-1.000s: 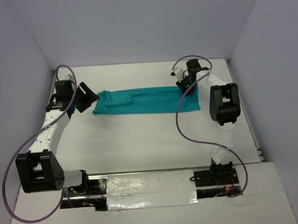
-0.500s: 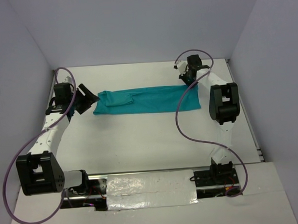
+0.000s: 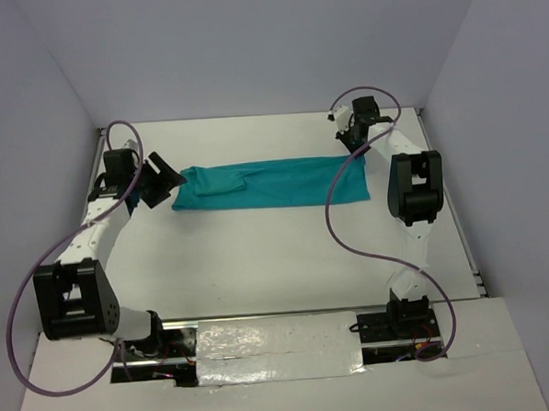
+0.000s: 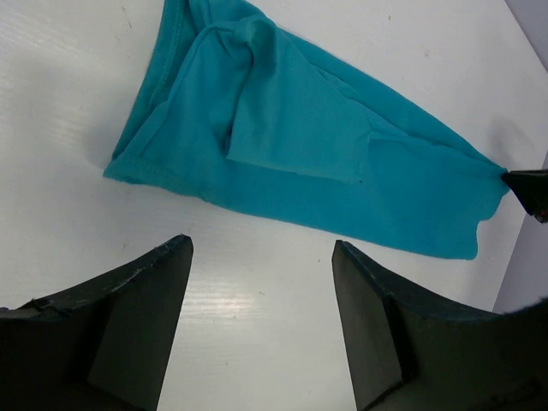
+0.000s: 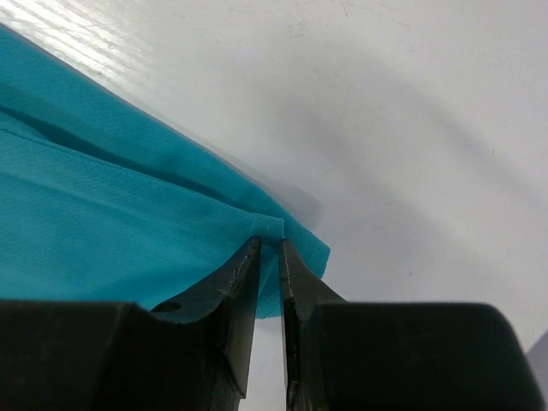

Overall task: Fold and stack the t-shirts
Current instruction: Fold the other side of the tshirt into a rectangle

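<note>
The teal t-shirt (image 3: 273,182) lies on the white table folded into a long strip running left to right, with one sleeve folded over near its left end. My left gripper (image 3: 165,177) is open and empty, just off the strip's left end. In the left wrist view the shirt (image 4: 300,145) lies beyond the gripper (image 4: 261,247), with bare table between the fingers. My right gripper (image 3: 350,144) is at the strip's far right corner. In the right wrist view it (image 5: 268,242) is shut on a pinch of the shirt's (image 5: 103,223) corner edge.
The white table (image 3: 277,261) is boxed in by pale walls at the left, back and right. Purple cables loop from both arms over the table. The right gripper's tip (image 4: 531,184) shows at the shirt's far end in the left wrist view.
My right gripper has moved toward the back wall with the shirt's corner in it. The left arm has shifted slightly; its gripper stays open by the left end.
</note>
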Robot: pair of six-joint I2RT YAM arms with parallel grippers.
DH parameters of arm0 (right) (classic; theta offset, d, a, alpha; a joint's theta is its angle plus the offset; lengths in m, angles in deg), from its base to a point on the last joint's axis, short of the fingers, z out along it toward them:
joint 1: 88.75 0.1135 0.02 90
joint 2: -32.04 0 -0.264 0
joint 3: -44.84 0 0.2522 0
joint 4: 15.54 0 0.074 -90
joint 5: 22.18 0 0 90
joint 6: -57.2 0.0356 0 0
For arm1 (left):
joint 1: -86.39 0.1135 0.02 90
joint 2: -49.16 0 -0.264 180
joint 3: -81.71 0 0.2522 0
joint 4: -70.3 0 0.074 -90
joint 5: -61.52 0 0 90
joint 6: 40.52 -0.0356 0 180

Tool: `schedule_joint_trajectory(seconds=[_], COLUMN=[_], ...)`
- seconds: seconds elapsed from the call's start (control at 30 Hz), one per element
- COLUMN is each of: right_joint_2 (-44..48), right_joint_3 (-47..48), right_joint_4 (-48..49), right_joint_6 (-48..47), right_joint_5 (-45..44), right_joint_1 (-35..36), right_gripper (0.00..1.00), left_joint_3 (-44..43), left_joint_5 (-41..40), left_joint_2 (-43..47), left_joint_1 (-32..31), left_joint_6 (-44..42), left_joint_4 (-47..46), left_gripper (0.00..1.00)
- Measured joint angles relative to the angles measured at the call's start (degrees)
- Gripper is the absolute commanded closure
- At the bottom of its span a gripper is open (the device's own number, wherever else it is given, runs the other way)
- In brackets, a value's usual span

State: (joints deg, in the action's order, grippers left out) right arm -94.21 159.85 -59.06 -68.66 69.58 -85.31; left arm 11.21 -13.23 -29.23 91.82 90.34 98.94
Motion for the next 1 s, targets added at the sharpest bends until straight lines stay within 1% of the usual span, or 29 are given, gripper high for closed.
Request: schedule_joint_trajectory(seconds=[0.13, 0.27, 0.3, 0.33, 0.43, 0.47, 0.6, 0.73, 1.0], right_joint_2=[2.8, 12.0, 14.9, 17.6, 24.1, 25.8, 28.3, 28.2, 28.2], right_joint_3=[-1.0, -5.3, -6.1, -7.0, -9.0, -9.9, -13.9, -18.3, -19.2], right_joint_4=[-1.0, -2.2, -2.7, -2.4, -2.4, -2.4, -2.3, -3.1, -3.5], right_joint_6=[0.5, -0.8, -1.2, -1.5, -2.2, -2.4, -2.8, -2.8, -2.5], right_joint_5=[7.0, 16.9, 19.3, 21.4, 26.6, 28.2, 32.0, 33.0, 34.8], right_joint_1=[-1.7, -2.9, -2.9, -2.9, -2.7, -2.7, -2.5, -2.5, -2.5], right_gripper=[0.67, 0.59, 0.58, 0.58, 0.55, 0.54, 0.53, 0.53, 0.53], left_joint_3=[-5.6, -13.8, -16.9, -19.1, -25.1, -27.2, -32.5, -33.8, -35.7], left_joint_5=[0.0, -1.4, -1.4, -1.2, -0.4, -0.1, 2.2, 5.7, 10.0], left_joint_2=[-7.6, -16.4, -19.5, -21.7, -27.1, -28.8, -34.1, -37.0, -42.4], left_joint_1=[0.0, 0.0, 0.0, 0.0, 0.0, 0.0, 0.0, 0.0, 0.1], left_joint_6=[-0.3, -3.8, -5.0, -6.4, -9.2, -9.9, -13.1, -15.5, -18.5], left_joint_4=[1.7, 5.3, 5.8, 6.3, 8.1, 8.6, 9.7, 10.3, 11.5], left_gripper=[0.22, 0.21, 0.18, 0.18, 0.10, 0.01, 0.00, 0.00, 0.01])
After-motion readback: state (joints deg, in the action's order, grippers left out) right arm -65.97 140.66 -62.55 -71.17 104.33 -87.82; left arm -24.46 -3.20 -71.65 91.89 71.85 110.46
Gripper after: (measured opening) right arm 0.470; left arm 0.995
